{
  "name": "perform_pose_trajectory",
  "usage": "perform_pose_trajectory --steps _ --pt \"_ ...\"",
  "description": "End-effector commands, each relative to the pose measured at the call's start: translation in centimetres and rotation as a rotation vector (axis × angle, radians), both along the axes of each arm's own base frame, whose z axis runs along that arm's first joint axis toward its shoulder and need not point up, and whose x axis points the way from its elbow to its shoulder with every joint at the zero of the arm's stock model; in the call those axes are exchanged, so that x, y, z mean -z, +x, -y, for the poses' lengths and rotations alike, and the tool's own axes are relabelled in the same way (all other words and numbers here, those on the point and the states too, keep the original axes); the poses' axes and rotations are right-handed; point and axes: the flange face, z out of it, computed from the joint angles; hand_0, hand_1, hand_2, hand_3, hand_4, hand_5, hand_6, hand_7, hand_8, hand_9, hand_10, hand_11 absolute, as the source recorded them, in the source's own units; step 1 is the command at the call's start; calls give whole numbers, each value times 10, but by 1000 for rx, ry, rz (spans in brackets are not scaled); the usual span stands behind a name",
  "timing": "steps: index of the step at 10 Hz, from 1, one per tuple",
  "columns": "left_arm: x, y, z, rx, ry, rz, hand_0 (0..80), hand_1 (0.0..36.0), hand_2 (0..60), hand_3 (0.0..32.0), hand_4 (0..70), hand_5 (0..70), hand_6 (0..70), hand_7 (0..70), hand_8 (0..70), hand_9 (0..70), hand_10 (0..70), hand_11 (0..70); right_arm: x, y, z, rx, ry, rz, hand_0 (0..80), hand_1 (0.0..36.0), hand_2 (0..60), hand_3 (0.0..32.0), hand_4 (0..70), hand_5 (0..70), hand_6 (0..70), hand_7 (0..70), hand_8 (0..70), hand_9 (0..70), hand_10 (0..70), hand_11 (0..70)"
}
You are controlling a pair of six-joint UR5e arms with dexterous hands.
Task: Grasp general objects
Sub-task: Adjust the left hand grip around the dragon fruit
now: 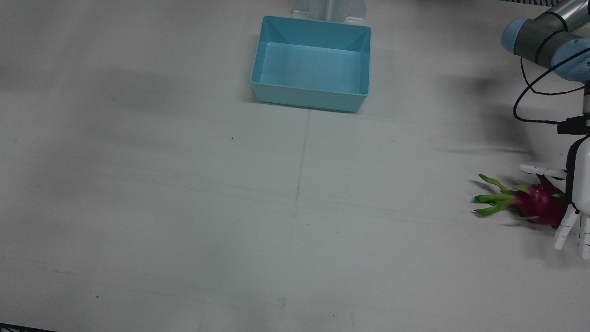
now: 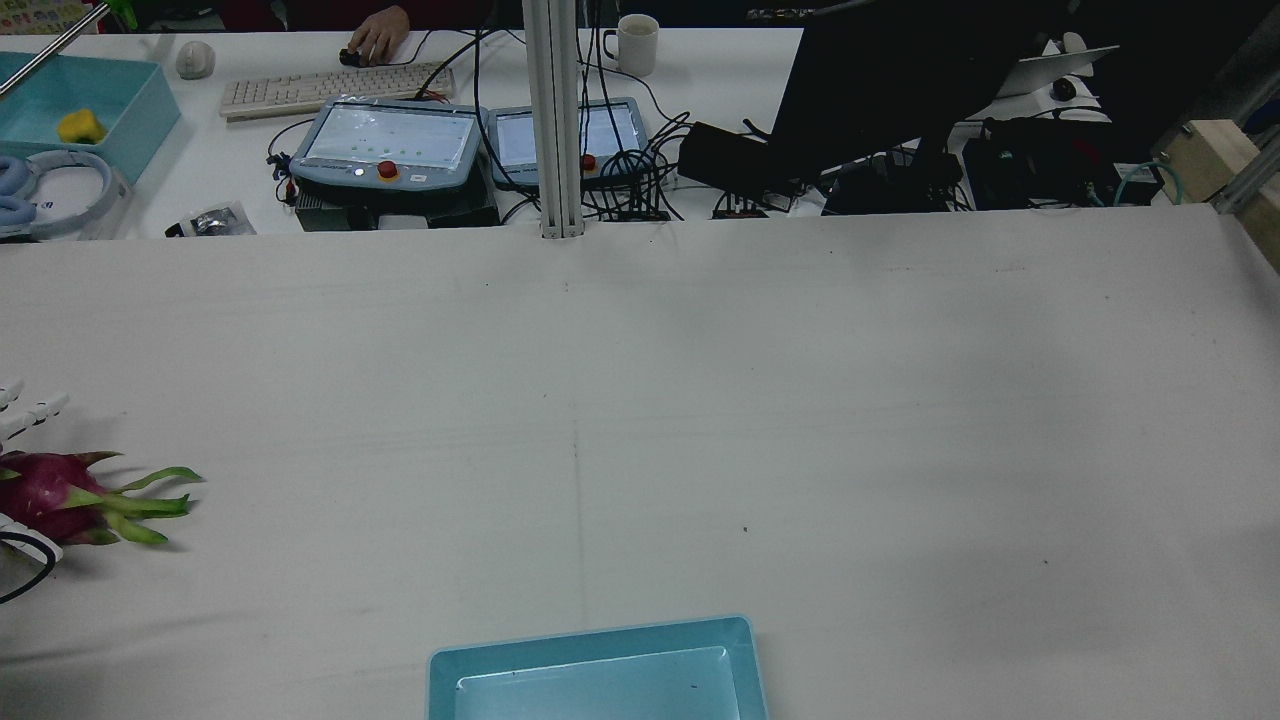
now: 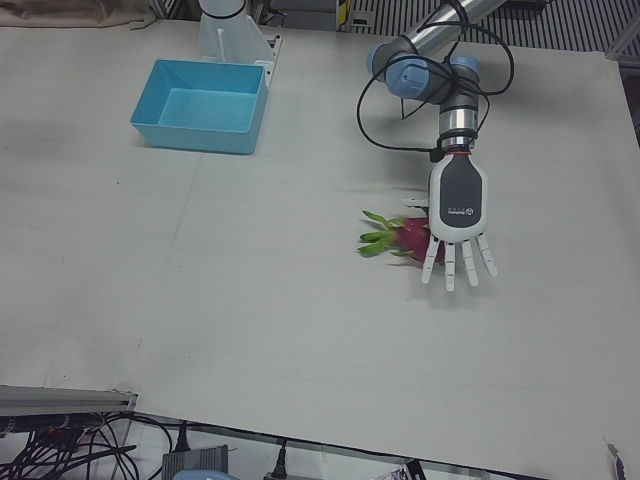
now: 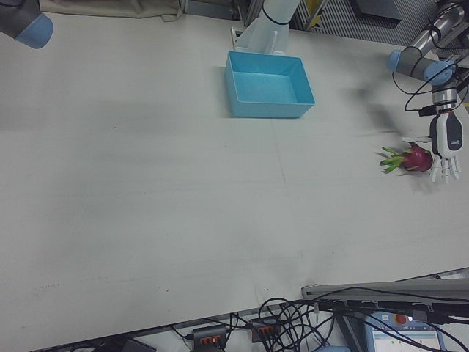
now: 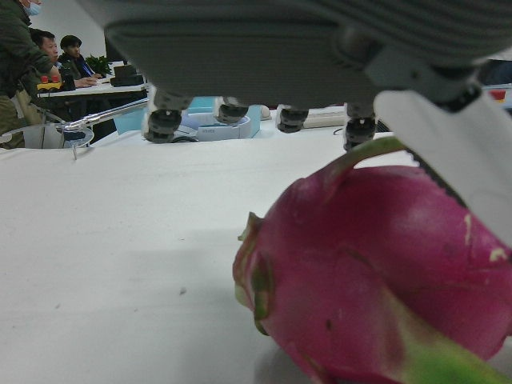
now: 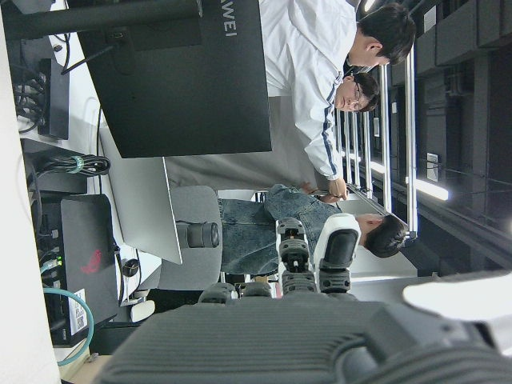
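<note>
A magenta dragon fruit (image 1: 539, 205) with green leafy tips lies on the white table, far on the robot's left side. It also shows as the dragon fruit (image 3: 410, 236), the dragon fruit (image 4: 416, 158) and the dragon fruit (image 2: 50, 495). My left hand (image 3: 457, 215) hovers palm-down over its rounded end. The fingers (image 1: 564, 230) are stretched out and apart, and the thumb is spread on the other side. In the left hand view the fruit (image 5: 384, 272) fills the space under the palm (image 5: 320, 48). My right hand (image 6: 304, 320) is raised off the table, holding nothing.
An empty light-blue bin (image 1: 309, 99) stands at the table's middle, near the pedestals; it also shows as the bin (image 3: 195, 135). Beyond the table's far edge are teach pendants (image 2: 385, 140), a keyboard, cables and a monitor. Seated people (image 6: 320, 96) appear in the right hand view.
</note>
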Motion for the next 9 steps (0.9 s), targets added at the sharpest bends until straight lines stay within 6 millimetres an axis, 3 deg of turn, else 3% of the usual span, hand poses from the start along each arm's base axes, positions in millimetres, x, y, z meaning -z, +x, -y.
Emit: perform_pose_trajectory --steps 1,2,3,4,6,9 --pt "-12 6 3 3 12 -9 512 169 0 208 0 60 0 68 34 0 0 0 0 0 0 0 0 0 0 0 0 0 0 0 0 0 0 0 0 0" --pt "-19 9 4 0 9 -5 511 171 0 200 0 69 0 73 34 0 0 0 0 0 0 0 0 0 0 0 0 0 0 0 0 0 0 0 0 0" --pt "-23 11 3 -5 5 1 508 174 0 152 0 81 0 79 36 1 0 0 0 0 0 0 0 0 0 0 0 0 0 0 0 0 0 0 0 0" --pt "-22 11 3 -5 5 1 503 174 7 136 0 86 0 83 37 2 0 0 0 0 0 0 0 0 0 0 0 0 0 0 0 0 0 0 0 0" --pt "-23 12 2 -7 4 2 500 187 73 130 0 100 0 89 37 3 0 0 0 0 0 0 0 0 0 0 0 0 0 0 0 0 0 0 0 0" --pt "-19 5 3 46 26 8 494 184 112 118 0 104 0 99 43 5 0 3 0 0 0 0 0 0 0 0 0 0 0 0 0 0 0 0 0 0"
